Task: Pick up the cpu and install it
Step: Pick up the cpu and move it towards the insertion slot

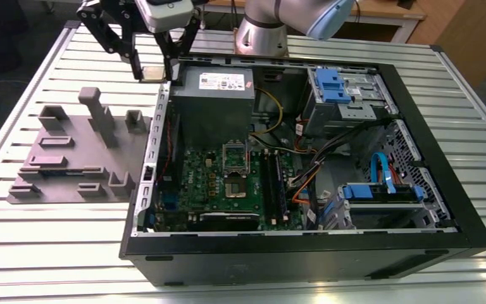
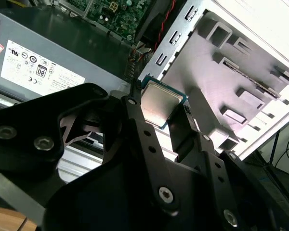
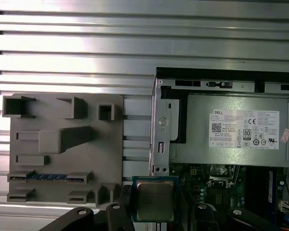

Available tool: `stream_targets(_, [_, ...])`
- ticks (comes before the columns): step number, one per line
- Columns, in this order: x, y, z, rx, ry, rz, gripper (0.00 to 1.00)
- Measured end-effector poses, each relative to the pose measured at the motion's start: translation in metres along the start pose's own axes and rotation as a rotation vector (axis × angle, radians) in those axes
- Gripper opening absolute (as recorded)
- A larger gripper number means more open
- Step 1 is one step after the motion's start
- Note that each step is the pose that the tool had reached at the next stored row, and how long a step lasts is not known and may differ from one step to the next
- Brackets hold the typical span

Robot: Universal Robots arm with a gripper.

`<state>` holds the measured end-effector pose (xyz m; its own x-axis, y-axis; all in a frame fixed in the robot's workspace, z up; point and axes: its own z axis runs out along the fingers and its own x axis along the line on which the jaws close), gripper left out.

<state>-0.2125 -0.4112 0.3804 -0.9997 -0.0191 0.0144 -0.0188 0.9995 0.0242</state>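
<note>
Two black fingers (image 2: pixel 136 118) of the gripper (image 1: pixel 152 71) pinching the small square silvery-topped cpu (image 3: pixel 155 199), over a corner of the open black computer case (image 1: pixel 311 253), beside the grey power supply box (image 1: pixel 213 82), exterior view showing the metal socket frame (image 1: pixel 236 166), well apart

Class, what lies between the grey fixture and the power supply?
In the first wrist view: a strip of slatted table, then the case's metal wall.

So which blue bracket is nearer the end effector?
The blue bracket beside the grey power supply; the other blue bracket sits at the same end of the case, farther from the end effector.
</note>
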Motion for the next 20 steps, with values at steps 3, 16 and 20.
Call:
stream_targets(3, [-0.0001, 0.0000, 0.0000, 0.0000, 0.0000, 0.000, 0.47])
stream_targets(16, [-0.0090, -0.0001, -0.0001, 0.0000, 0.0000, 0.000, 0.47])
stream_targets(20, [-0.0178, -0.0003, -0.0002, 0.0000, 0.0000, 0.000, 0.47])
